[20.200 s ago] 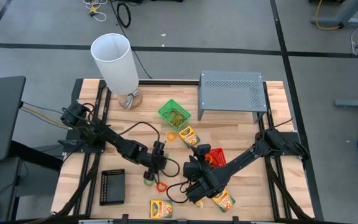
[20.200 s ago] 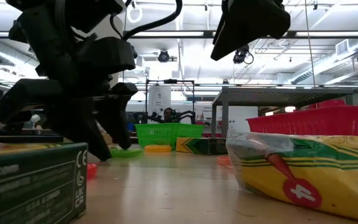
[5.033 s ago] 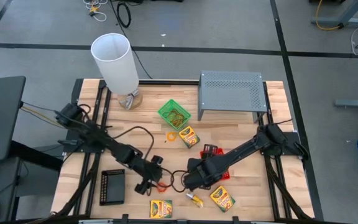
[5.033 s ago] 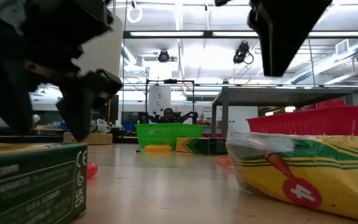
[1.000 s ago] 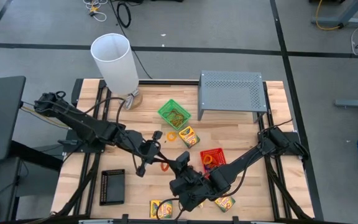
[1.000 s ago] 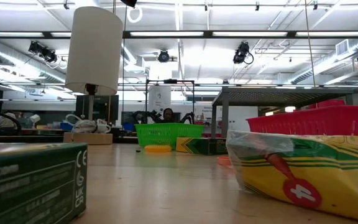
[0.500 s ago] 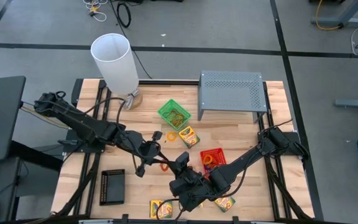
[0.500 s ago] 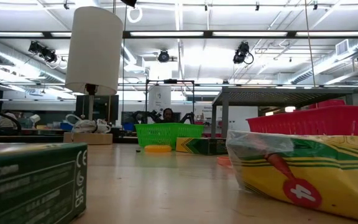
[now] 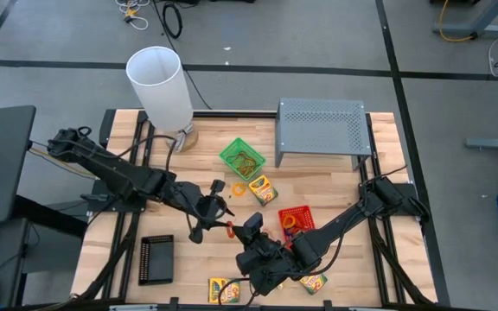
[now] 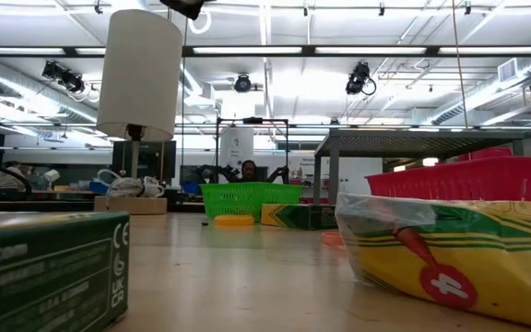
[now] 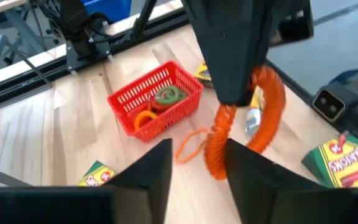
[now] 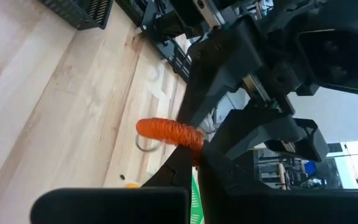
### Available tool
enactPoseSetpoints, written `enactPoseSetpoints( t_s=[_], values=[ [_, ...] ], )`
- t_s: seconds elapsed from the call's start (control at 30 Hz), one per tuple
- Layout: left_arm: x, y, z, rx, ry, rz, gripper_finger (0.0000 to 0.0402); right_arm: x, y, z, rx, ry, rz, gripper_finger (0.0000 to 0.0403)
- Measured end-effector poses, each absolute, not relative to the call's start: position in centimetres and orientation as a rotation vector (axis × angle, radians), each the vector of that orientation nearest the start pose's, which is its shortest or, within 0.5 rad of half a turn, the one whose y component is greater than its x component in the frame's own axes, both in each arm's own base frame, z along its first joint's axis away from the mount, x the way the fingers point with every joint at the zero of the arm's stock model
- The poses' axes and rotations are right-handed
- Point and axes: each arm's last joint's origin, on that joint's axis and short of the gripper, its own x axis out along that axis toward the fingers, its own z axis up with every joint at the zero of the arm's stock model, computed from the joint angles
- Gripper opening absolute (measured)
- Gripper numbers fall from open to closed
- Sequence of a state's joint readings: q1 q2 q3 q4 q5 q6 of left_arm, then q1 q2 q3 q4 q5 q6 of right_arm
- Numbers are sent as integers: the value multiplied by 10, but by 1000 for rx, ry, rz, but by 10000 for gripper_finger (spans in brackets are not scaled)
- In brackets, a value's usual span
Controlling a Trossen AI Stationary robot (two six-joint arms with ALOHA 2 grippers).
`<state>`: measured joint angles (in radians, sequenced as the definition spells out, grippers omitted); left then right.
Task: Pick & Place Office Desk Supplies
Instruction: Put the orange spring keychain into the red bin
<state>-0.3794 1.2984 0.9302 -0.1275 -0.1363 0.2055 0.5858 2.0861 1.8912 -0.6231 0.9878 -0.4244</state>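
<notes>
An orange loop band [image 11: 267, 112] hangs above the table's middle, also seen in the high view [image 9: 230, 229]. My right gripper [image 12: 194, 152] is shut on it and reaches in from the table's near right [image 9: 247, 231]. My left gripper [image 11: 197, 168] comes from the table's left [image 9: 215, 214]. It is open, and its fingers stand on either side of the band's lower end [image 11: 216, 155]. Below, the red tray [image 11: 157, 102] holds a green and an orange band. My right gripper pinches one side of the orange loop [image 11: 227, 113] between its two shut fingers. The loop is lifted clear of the table and hangs beside and below the fingertips [image 11: 232, 87]. Of my left gripper I cannot tell whether a finger touches the band.
A green tray [image 9: 242, 157], a crayon box [image 9: 262, 189] and an orange ring [image 9: 239, 188] lie farther back. Crayon boxes [image 9: 224, 289] [image 9: 311, 281] lie near the front edge, a black tray [image 9: 156, 259] at front left. A white cylinder [image 9: 161, 86] and a grey riser [image 9: 322, 128] stand at the back.
My left gripper has opened beside the orange loop band and risen well above the table. The band is now lifted in my right gripper, which has shut on it and moved up.
</notes>
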Motion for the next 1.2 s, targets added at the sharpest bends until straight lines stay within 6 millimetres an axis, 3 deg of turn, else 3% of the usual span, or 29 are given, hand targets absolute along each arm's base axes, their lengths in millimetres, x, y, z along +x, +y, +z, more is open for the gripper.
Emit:
enactPoseSetpoints(
  t_s=[0.2, 0.37, 0.7, 1.2],
  values=[
    [263, -101, 275, 337, 509, -295, 220, 396, 234, 282, -984, 677, -231, 8],
    [260, -100, 270, 344, 567, -299, 246, 391, 231, 277, -949, 735, -193, 8],
    [261, -100, 272, 342, 549, -299, 246, 381, 225, 265, -803, 887, -98, 8],
    [261, -99, 272, 350, 548, -272, 245, 355, 200, 250, -425, 1338, -92, 8]
  ],
)
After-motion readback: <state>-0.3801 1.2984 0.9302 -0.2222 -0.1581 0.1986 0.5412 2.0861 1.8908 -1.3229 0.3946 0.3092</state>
